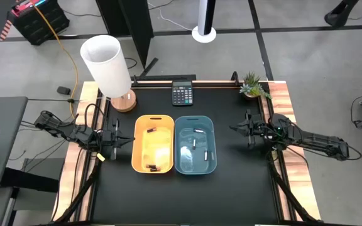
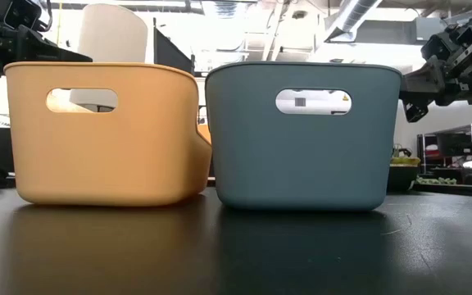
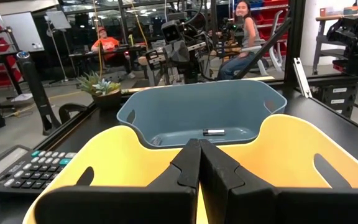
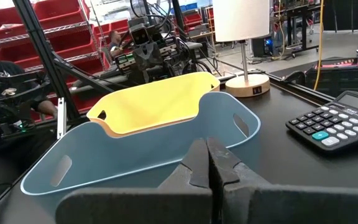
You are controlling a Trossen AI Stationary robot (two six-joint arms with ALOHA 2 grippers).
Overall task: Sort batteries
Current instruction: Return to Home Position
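A yellow bin (image 1: pixel 153 143) and a blue bin (image 1: pixel 195 144) stand side by side mid-table. Dark batteries (image 1: pixel 151 130) lie in the yellow bin, more at its near end (image 1: pixel 152 167). Silvery batteries (image 1: pixel 194 145) lie in the blue bin; one shows in the left wrist view (image 3: pixel 214 132). My left gripper (image 1: pixel 126 140) is shut and empty, left of the yellow bin (image 3: pixel 135 149). My right gripper (image 1: pixel 234 129) is shut and empty, right of the blue bin (image 4: pixel 135 149).
A black calculator (image 1: pixel 181 94) lies at the far edge behind the bins. A lamp with a white shade (image 1: pixel 107 66) stands at the far left corner, a small potted plant (image 1: pixel 252 85) at the far right. People sit in the room beyond the table.
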